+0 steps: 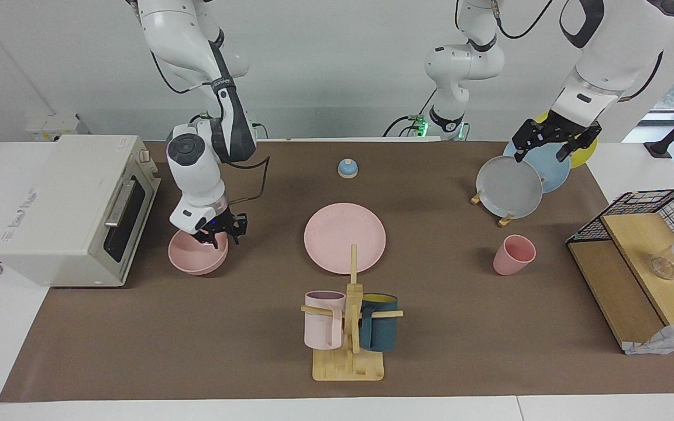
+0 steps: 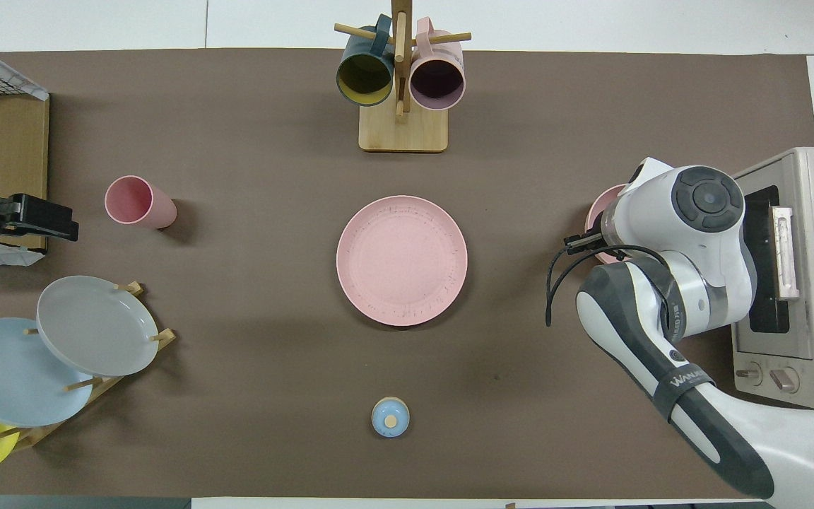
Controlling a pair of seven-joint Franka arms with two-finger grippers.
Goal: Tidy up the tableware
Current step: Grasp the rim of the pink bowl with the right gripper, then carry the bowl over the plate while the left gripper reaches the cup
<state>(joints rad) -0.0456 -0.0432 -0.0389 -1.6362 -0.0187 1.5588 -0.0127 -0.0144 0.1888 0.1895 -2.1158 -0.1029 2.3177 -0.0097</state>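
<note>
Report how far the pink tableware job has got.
Done: nothing looks stacked yet. The pink plate, pink bowl and pink cup each sit apart on the brown mat.
In hand: the right claw is down at the bowl's rim beside the toaster oven; a grip is not confirmed.
Left: gathering bowl and cup with the plate. The left claw waits over the rack plates.
</note>
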